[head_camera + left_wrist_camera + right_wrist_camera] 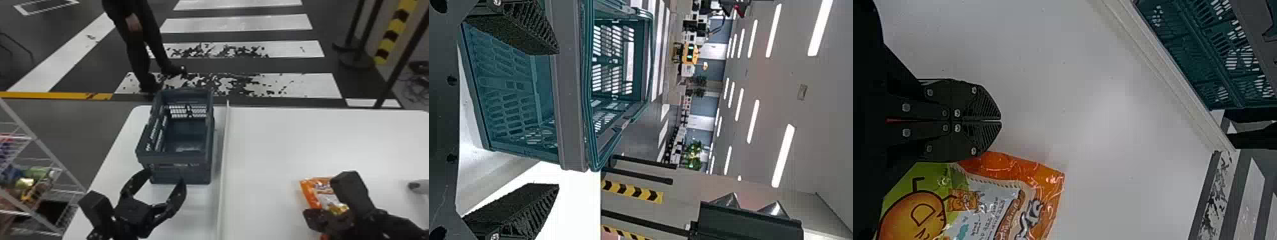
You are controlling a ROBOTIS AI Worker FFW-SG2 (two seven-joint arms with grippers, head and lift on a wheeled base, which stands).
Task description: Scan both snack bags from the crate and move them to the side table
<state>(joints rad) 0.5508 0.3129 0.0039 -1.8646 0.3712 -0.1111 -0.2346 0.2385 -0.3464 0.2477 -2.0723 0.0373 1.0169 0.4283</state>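
Snack bag [983, 200]: on worktop [271, 153], near right | Right gripper [1001, 120]: by bag, jaws pressed together | Left gripper [165, 177]: at near end of crate [178, 158], jaws spread | Step: likely setting bag down | Next: maybe lift right gripper gently, don't drag bag

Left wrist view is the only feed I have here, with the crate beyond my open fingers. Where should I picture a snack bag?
Observer: An orange snack bag lies on the white table, to the robot's right of the raised divider.
Operator: Is anything gripping it?
Observer: The right gripper is next to it, but its fingertips meet with no bag between them.
Operator: Anything else on that side I should steer around?
Observer: A pale object with a dark end, farther right than the bag; I can't tell what it is.
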